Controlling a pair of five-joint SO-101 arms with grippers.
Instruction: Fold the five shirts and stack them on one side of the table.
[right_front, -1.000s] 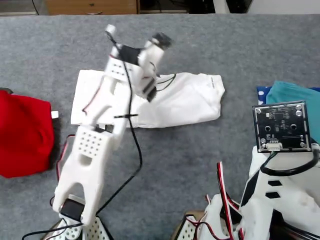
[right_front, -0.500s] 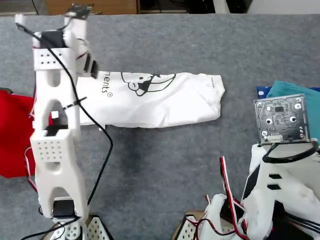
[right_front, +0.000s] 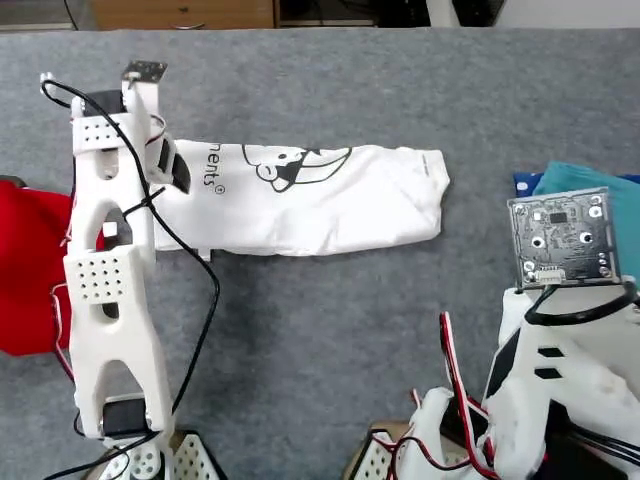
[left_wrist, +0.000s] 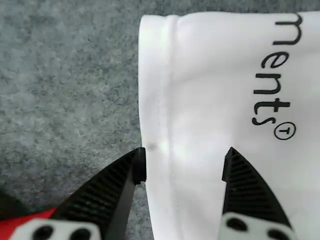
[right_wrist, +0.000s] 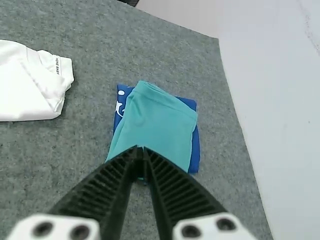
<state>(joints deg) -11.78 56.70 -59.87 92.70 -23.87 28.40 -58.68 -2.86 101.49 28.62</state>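
Note:
A white shirt (right_front: 320, 200) with black print lies folded into a long strip across the middle of the grey table (right_front: 350, 330). My left gripper (right_front: 170, 165) is at the strip's left end. In the left wrist view it (left_wrist: 182, 160) is open, its fingers (left_wrist: 120, 185) straddling the hemmed edge of the white shirt (left_wrist: 225, 75) just above the cloth. A folded teal shirt (right_wrist: 155, 125) rests on a folded blue one (right_wrist: 194, 145) at the table's right side. My right gripper (right_wrist: 140, 160) is shut and empty, held above that stack. A red shirt (right_front: 35, 270) lies at the far left.
The right arm (right_front: 560, 350) stands at the front right, its camera board over the teal shirt (right_front: 585, 195). Bare table stretches in front of the white strip. A wooden cabinet (right_front: 180, 12) runs along the back edge.
My left arm has swung from the middle of the white shirt to its left end and come down over the hem. The right arm has barely shifted.

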